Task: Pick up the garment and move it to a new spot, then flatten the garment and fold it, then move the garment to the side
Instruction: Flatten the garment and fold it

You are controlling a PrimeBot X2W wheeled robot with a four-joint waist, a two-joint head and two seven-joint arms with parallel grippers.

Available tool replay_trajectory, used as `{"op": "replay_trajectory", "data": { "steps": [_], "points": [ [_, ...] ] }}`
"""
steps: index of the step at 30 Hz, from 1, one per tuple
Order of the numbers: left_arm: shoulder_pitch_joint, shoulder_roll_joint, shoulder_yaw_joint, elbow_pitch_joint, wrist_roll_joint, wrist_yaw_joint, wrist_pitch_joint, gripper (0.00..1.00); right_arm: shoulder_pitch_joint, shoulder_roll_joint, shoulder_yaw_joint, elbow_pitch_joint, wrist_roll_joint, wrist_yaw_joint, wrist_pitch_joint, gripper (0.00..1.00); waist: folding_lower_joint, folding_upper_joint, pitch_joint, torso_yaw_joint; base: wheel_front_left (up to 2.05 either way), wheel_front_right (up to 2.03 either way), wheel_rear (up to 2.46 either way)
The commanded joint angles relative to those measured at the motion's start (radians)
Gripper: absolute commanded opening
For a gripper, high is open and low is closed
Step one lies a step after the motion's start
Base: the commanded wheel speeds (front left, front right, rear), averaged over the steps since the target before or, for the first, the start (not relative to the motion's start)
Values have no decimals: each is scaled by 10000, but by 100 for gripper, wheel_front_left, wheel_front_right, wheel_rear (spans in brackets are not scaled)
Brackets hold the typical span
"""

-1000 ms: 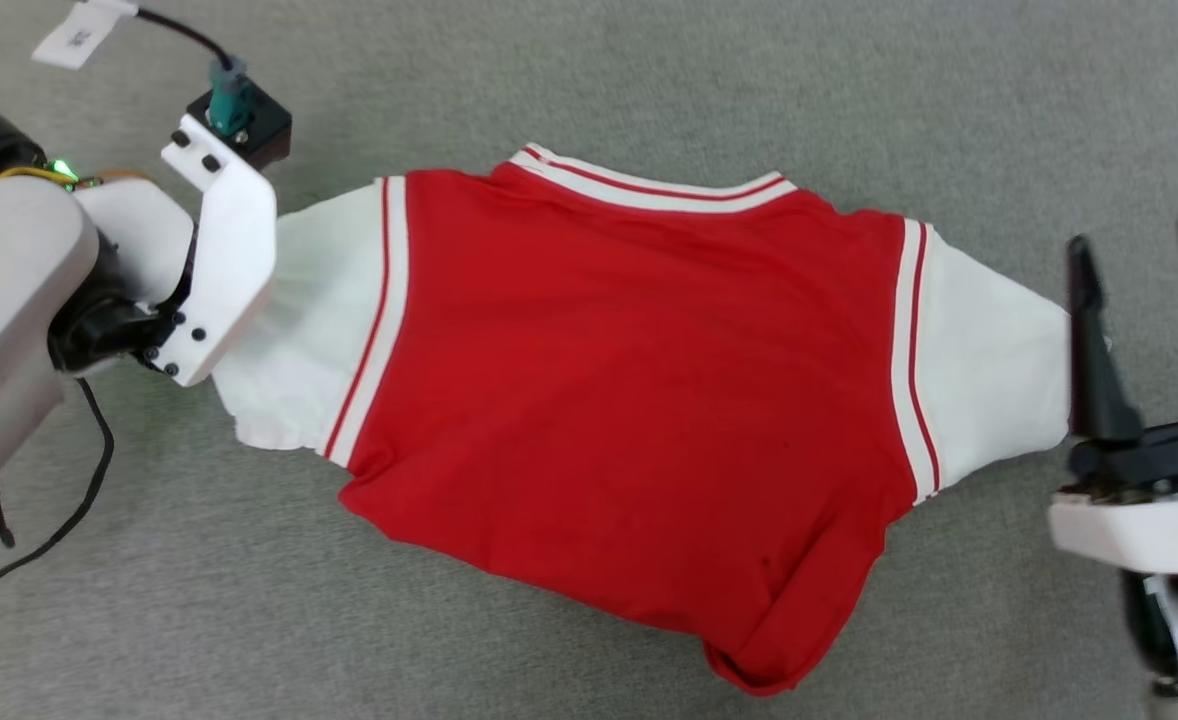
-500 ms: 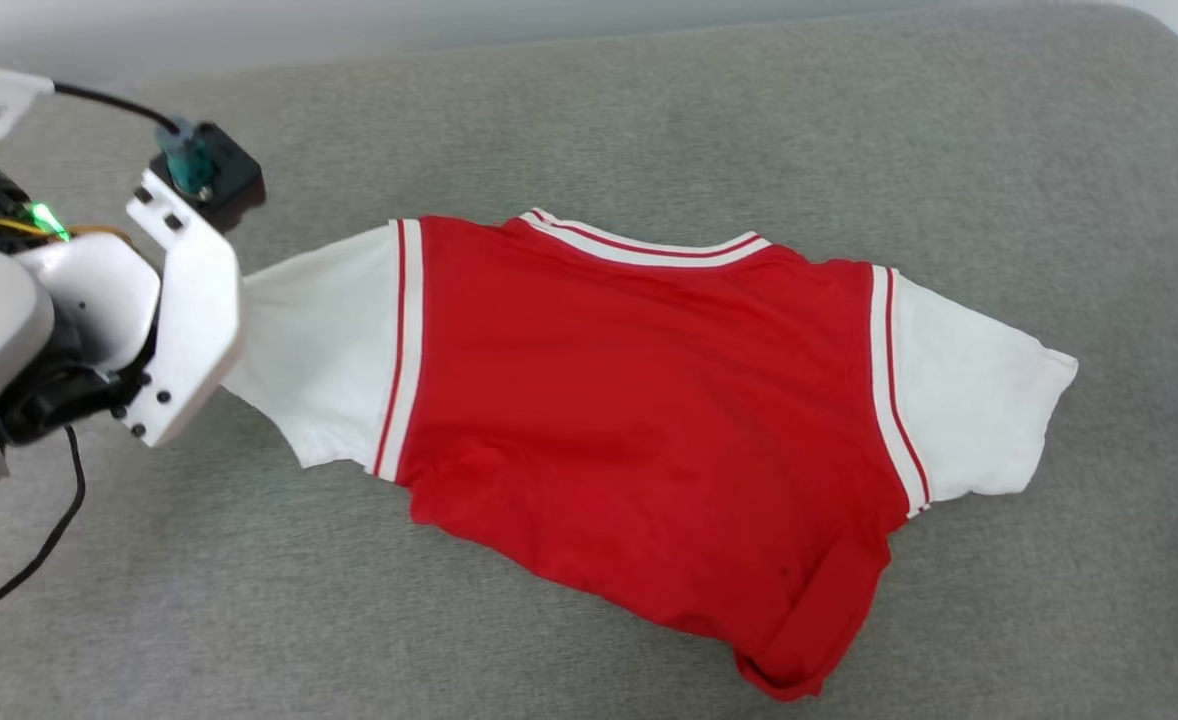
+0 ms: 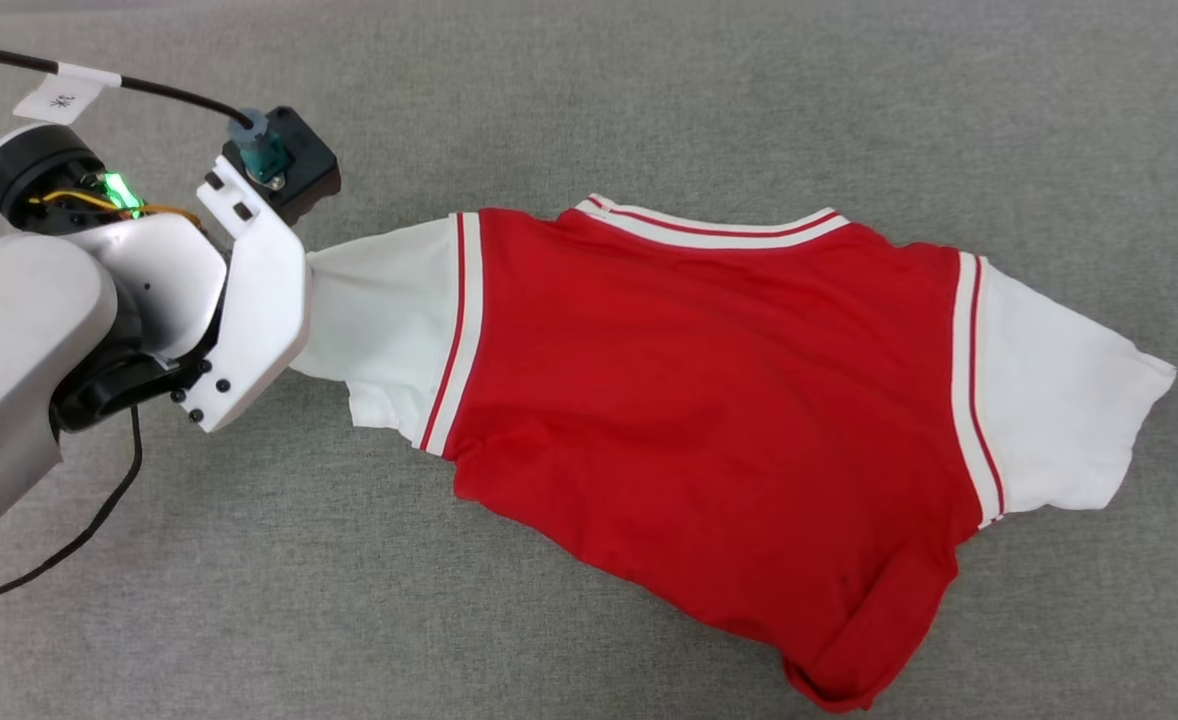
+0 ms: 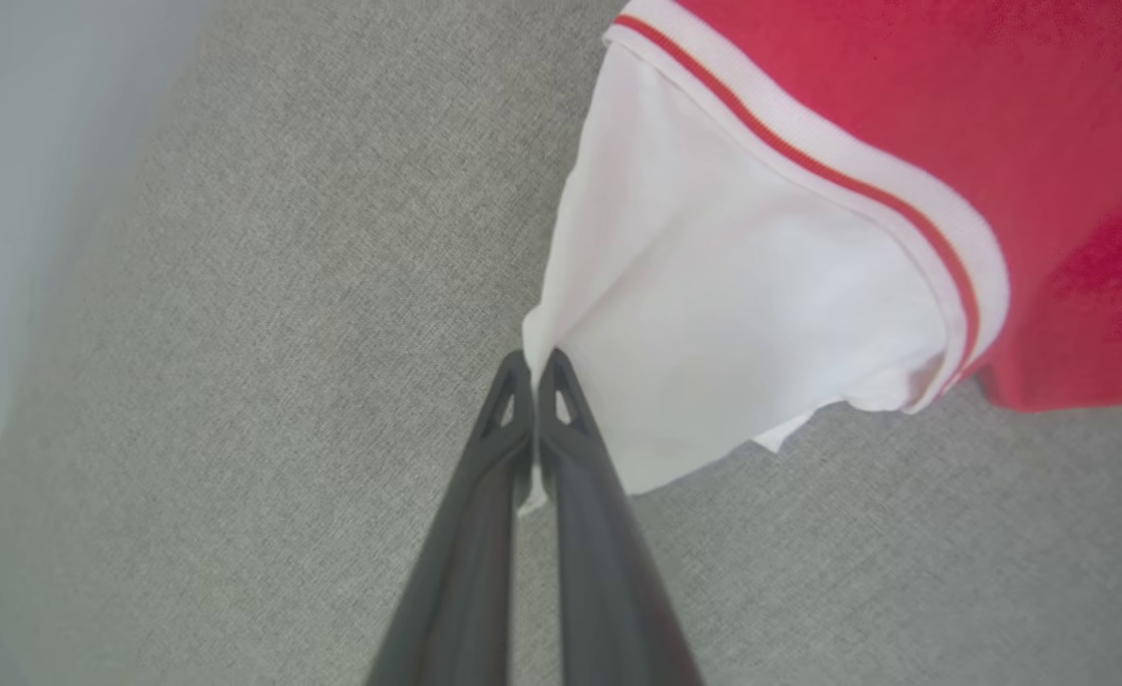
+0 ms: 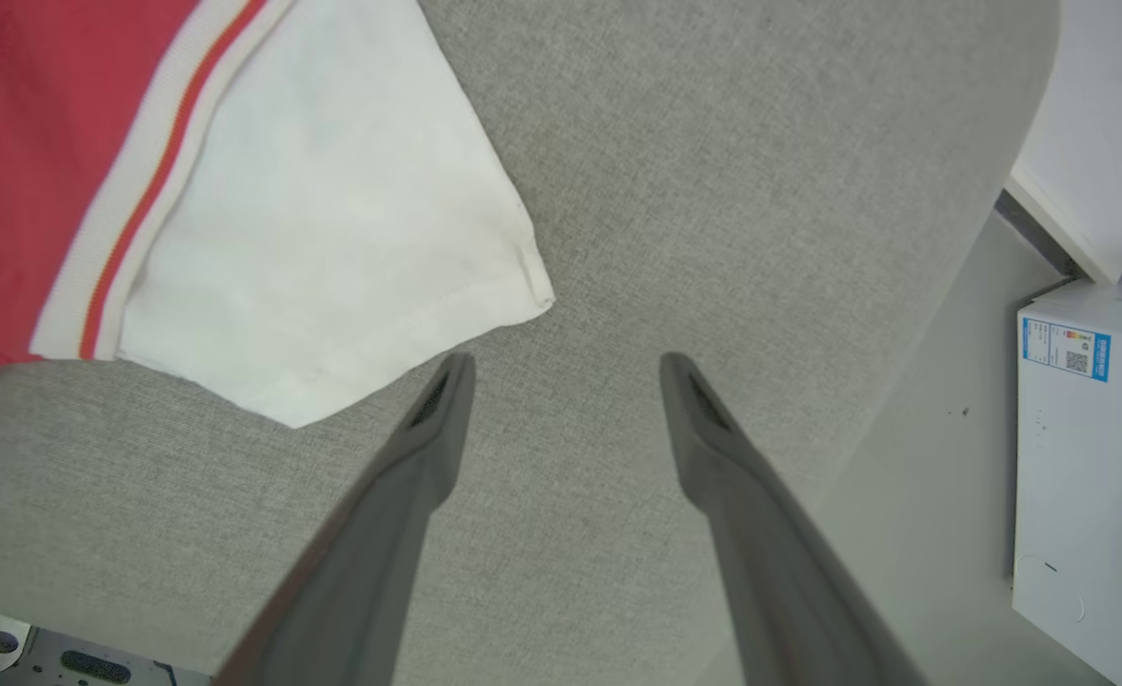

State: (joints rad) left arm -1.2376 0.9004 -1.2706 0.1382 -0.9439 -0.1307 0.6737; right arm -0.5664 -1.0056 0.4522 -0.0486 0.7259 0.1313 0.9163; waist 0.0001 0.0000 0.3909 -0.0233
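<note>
Item under inspection: the garment [image 3: 709, 400], a bright red short-sleeved T-shirt of thin, soft knit with white sleeves and red-and-white striped rib trim at the sleeve seams and the collar [image 3: 714, 228]. It lies spread across a grey tabletop [image 3: 589, 110] covered in coarse woven cloth, collar towards the far side and sleeves out to either side. The red body is mostly smooth, with shallow creases. Its lower edge runs on a slant, and the hem corner [image 3: 849, 680] nearest the robot's right is rolled under into a thick fold. The left gripper [image 4: 534, 367] has its two long dark fingers pressed together on the cuff edge of the left sleeve [image 4: 742, 314], and the white cloth is drawn to a point at the tips. In the head view a white plate bracket [image 3: 249, 320] on that wrist covers the grip, and a black cable [image 3: 149, 90] bearing a white paper tag [image 3: 54, 97] runs to a small black module above it. The right gripper [image 5: 566, 367] stands with its fingers spread wide and nothing between them, over bare cloth just beside the cuff corner of the right sleeve [image 5: 323, 238], not touching it. Past the rounded tabletop edge stands a white box [image 5: 1085, 476] with a blue label.
</note>
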Motion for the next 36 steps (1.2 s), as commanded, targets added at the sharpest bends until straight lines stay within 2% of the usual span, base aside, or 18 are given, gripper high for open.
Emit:
{"op": "replay_trajectory", "data": {
  "steps": [1, 6, 15, 16, 17, 18, 22, 29, 36],
  "points": [
    [-164, -49, -6, -15, 66, 35, -85, 0, -339, 24, 259, 207, 244, -11, 367, 100, -1, 0, 283, 149, 0, 0, 0],
    [-384, -128, -4, -27, 146, 35, -195, 0, -885, 442, 742, 1092, 661, -11, 885, 100, -1, 0, 770, 345, 0, 0, 0],
    [-527, -262, -33, 83, 188, 35, -346, 0, -596, 1446, 1935, 2212, 997, -8, 297, 100, -1, 0, 1294, 551, 0, 0, 0],
    [-520, -258, -36, 112, 177, 35, -349, 0, -582, 1503, 2060, 2243, 1009, -8, 199, 93, -1, 0, 1292, 537, 0, 0, 0],
    [-479, -253, -41, 151, 172, 35, -369, 0, -620, 1558, 2176, 2237, 1013, -8, 55, 8, -1, 0, 1250, 501, 0, 0, 0],
    [-411, -245, -46, 180, 152, 35, -371, 0, -705, 1568, 2247, 2251, 986, -7, -75, 0, -1, 0, 1184, 461, 0, 0, 0],
    [-128, -229, -58, 347, 128, 35, -650, 0, -1132, 1295, 2223, 2346, 867, -8, -768, 0, -1, 0, 685, 302, 0, 0, 0],
    [306, -111, -50, 451, 265, 35, -1670, 0, -1535, 1025, 1868, 2201, 590, -10, -2713, 0, -1, 0, -638, 137, 0, 0, 0],
    [39, 21, 103, 287, 1151, 127, -2969, 0, -1721, 796, 1234, 1998, 218, -10, -4161, 0, -1, 0, -1790, 235, 0, 0, 0]
  ]
}}
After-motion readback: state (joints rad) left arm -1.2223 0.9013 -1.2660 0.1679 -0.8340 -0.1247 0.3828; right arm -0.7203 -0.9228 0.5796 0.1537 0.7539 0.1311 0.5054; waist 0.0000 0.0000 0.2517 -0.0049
